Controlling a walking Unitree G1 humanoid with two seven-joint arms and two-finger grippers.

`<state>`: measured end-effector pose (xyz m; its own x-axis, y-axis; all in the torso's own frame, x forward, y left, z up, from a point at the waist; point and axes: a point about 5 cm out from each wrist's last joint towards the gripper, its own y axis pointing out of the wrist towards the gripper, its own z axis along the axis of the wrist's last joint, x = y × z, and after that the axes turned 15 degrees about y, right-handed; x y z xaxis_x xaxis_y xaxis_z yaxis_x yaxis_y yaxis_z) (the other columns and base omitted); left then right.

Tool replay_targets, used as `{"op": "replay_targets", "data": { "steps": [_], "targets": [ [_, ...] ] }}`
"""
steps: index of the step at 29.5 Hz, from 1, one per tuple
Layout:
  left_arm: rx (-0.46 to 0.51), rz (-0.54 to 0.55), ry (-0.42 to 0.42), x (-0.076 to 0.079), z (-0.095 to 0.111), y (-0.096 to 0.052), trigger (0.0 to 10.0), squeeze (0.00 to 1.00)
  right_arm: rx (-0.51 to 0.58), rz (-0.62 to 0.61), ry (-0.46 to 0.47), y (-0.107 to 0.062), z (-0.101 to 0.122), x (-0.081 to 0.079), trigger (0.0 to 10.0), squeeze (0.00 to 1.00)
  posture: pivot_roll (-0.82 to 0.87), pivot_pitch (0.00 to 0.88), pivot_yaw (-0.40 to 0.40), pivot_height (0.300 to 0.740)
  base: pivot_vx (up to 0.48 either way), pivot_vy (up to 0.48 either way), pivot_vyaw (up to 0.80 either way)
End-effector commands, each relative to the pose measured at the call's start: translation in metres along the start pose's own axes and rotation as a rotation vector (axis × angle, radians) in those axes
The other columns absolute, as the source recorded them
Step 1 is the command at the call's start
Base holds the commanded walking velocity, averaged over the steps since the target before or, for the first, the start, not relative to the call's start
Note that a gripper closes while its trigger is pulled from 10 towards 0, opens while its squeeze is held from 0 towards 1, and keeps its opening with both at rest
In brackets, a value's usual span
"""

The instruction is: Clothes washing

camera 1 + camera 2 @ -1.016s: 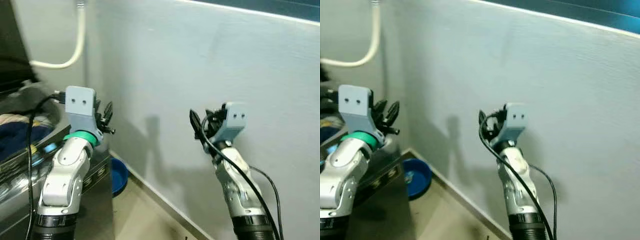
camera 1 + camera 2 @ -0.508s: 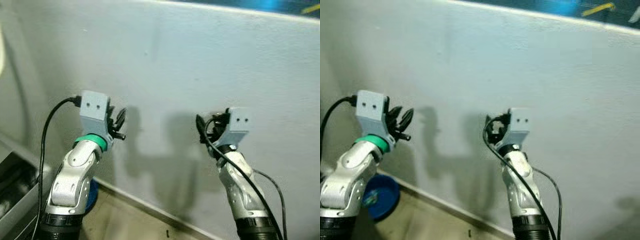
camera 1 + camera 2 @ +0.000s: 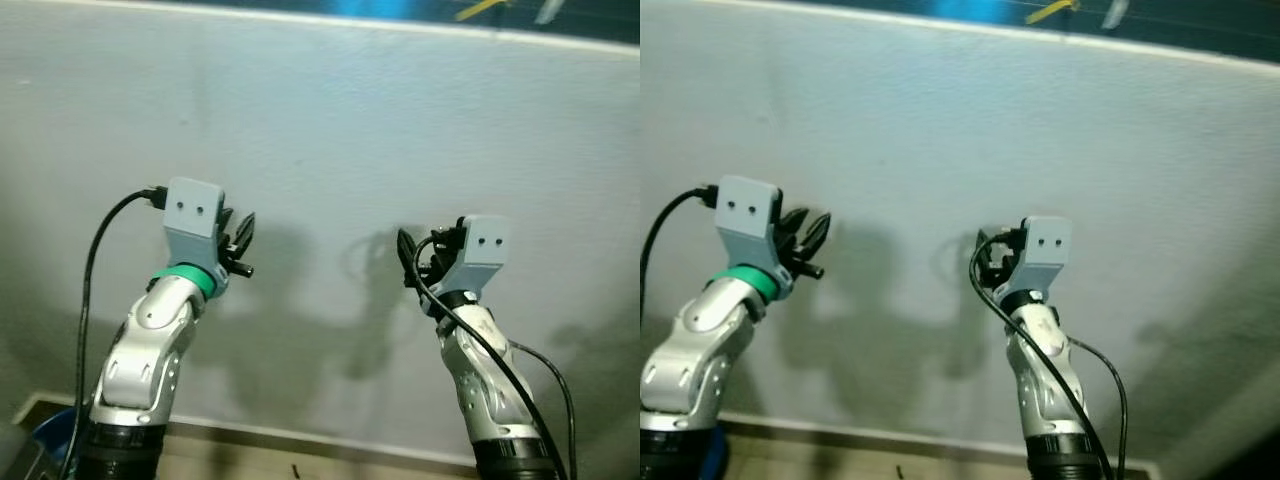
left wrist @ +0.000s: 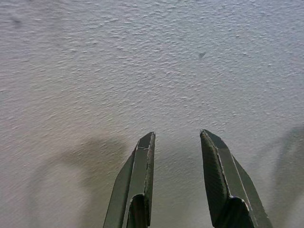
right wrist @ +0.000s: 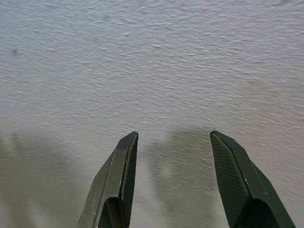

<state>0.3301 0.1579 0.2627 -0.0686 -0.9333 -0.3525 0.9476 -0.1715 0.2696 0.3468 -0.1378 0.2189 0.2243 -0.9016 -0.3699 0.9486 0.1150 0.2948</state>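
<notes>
Both arms are raised toward a pale textured wall (image 3: 330,120). The left tool (image 4: 175,142) and right tool (image 5: 173,142) each point straight at it, fingers parted, holding nothing.

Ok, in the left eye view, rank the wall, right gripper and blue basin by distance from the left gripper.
1. Wall, just ahead of the left gripper.
2. Right gripper, to its right.
3. Blue basin, on the floor, lower left.

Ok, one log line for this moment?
facing: wall | left gripper: open, empty, raised | right gripper: open, empty, raised | laundry: none in view
</notes>
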Motion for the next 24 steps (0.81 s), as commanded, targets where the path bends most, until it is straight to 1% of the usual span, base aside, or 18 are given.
{"op": "replay_targets", "data": {
  "steps": [1,4,6,8,11,13,14,15,16,17,18,21,23,24],
  "targets": [
    [-0.01,-0.002,-0.004,0.001,-0.001,-0.001,10.0,0.0,-0.014,-0.015,0.007,-0.001,-0.003,0.003,10.0,0.0,0.02,0.014,-0.005,0.74,0.0,0.0,-0.8],
    [-0.005,0.009,-0.008,-0.002,0.001,-0.002,10.0,0.0,-0.008,-0.01,0.002,0.0,-0.003,0.002,10.0,0.0,0.03,0.015,-0.008,0.74,0.0,0.0,-0.8],
    [-0.006,0.025,-0.022,-0.004,0.0,-0.003,10.0,0.0,-0.001,0.004,-0.036,0.0,-0.002,0.001,10.0,0.0,0.03,0.015,-0.007,0.74,0.0,0.0,0.0],
    [-0.007,0.029,-0.025,-0.004,-0.001,-0.004,10.0,0.0,0.001,0.007,-0.046,0.0,-0.002,0.001,10.0,0.0,0.03,0.015,-0.007,0.74,0.0,0.0,0.0],
    [-0.025,0.049,-0.062,-0.005,-0.004,-0.005,10.0,0.0,-0.007,0.005,-0.029,0.0,-0.004,0.001,10.0,0.0,0.02,0.014,-0.006,0.74,0.0,0.0,0.0],
    [-0.048,0.041,-0.083,-0.003,-0.01,-0.008,10.0,0.0,-0.052,0.017,-0.04,-0.002,-0.01,0.001,10.0,0.0,0.02,0.014,-0.007,0.74,0.0,0.0,0.0],
    [-0.062,0.017,-0.092,0.001,-0.016,-0.011,10.0,0.0,-0.117,0.019,-0.085,-0.004,-0.019,0.003,10.0,0.0,0.02,0.014,-0.008,0.74,0.0,0.0,0.0],
    [-0.062,0.017,-0.092,0.001,-0.016,-0.011,10.0,0.0,-0.117,0.019,-0.085,-0.004,-0.019,0.003,10.0,0.0,0.02,0.014,-0.008,0.74,0.0,0.0,0.0],
    [-0.073,-0.001,-0.093,0.004,-0.02,-0.014,10.0,0.0,-0.181,0.025,-0.136,-0.007,-0.029,0.006,10.0,0.0,0.02,0.014,-0.009,0.74,0.0,0.0,0.0],
    [-0.086,-0.018,-0.102,0.008,-0.025,-0.018,10.0,0.0,-0.224,0.018,-0.161,-0.012,-0.037,0.01,10.0,0.0,0.02,0.014,-0.013,0.74,0.0,0.0,0.0],
    [-0.096,-0.029,-0.109,0.01,-0.029,-0.021,10.0,0.0,-0.249,0.014,-0.173,-0.016,-0.042,0.013,10.0,0.0,0.02,0.014,-0.014,0.74,0.0,0.0,0.0],
    [-0.103,-0.034,-0.116,0.012,-0.03,-0.023,10.0,0.0,-0.255,0.009,-0.17,-0.018,-0.045,0.015,10.0,0.0,0.02,0.014,-0.014,0.74,0.0,0.0,0.0],
    [-0.198,-0.055,-0.138,0.017,-0.058,-0.034,10.0,0.0,-0.32,-0.038,-0.151,-0.028,-0.061,0.027,10.0,0.0,0.02,0.014,-0.016,0.74,0.0,0.0,0.0],
    [-0.287,-0.065,-0.138,0.021,-0.081,-0.044,10.0,0.0,-0.384,-0.066,-0.158,-0.037,-0.077,0.036,10.0,0.0,0.02,0.011,-0.016,0.74,0.0,0.0,0.0]
  ]
}}
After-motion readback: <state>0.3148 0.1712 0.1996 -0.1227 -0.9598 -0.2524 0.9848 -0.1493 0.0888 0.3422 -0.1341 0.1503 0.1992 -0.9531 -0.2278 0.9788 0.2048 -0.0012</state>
